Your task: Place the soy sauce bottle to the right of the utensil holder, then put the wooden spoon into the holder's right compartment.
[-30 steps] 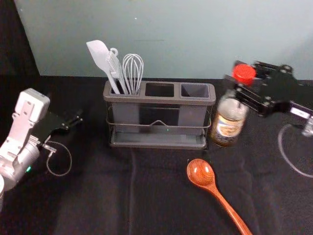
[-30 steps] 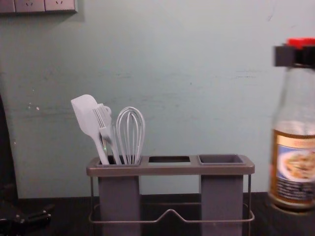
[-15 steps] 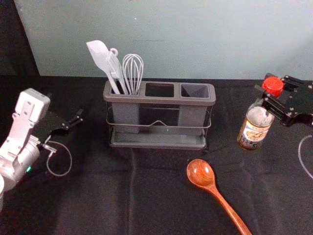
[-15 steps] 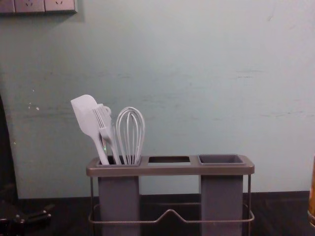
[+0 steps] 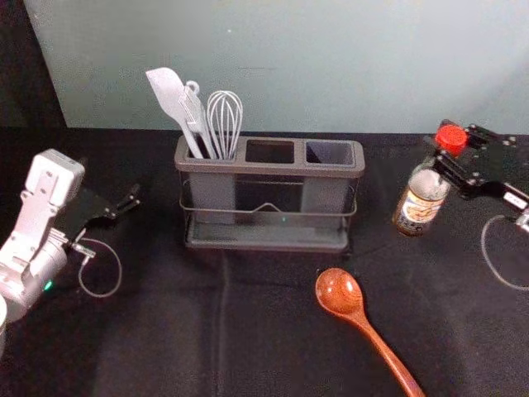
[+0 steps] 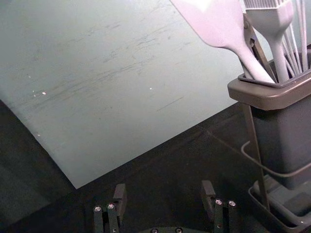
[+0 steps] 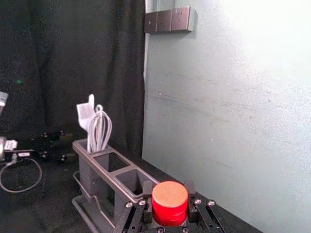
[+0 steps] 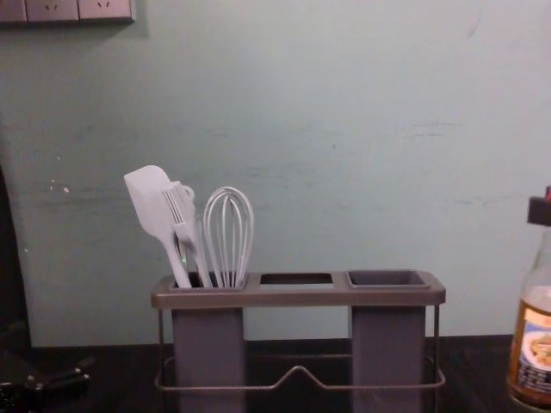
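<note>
Head view shows the soy sauce bottle (image 5: 420, 200) right of the utensil holder (image 5: 269, 169) with a gap between, the right gripper (image 7: 168, 188) clasping it by the red cap (image 7: 170, 204); it swung farther right, then came back slightly left and far, and now rides lower. That looks like lining up for the set-down, though I can't tell if its base touches the cloth (image 5: 157, 331). Left gripper (image 6: 164, 190) waits at left, fingers spread; the wooden spoon (image 5: 340, 291) lies near, untouched.
</note>
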Controlling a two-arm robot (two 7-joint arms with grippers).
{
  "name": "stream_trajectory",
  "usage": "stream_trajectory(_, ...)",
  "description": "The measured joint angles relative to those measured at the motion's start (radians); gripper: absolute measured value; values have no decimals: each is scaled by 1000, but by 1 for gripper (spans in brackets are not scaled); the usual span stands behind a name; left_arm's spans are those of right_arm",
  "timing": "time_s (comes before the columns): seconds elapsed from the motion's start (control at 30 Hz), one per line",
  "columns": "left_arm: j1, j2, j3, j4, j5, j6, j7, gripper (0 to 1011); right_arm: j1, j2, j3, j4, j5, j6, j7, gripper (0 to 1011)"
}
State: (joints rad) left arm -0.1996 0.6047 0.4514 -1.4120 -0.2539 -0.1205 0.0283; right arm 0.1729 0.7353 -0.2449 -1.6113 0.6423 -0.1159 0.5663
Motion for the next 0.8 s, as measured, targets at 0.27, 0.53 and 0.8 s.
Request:
stream_trajectory(0.27,0,0,0,0,0,0,0,1005,94,-79,-47,128,-49,-31,48,381)
stream_trajectory(0.53,0,0,0,0,0,0,0,1005,162,-149,-83,238,-100,-66,79,381)
stream_trajectory(0.8,0,0,0,0,0,0,0,1005,205,-201,-101,328,-131,-100,98,381)
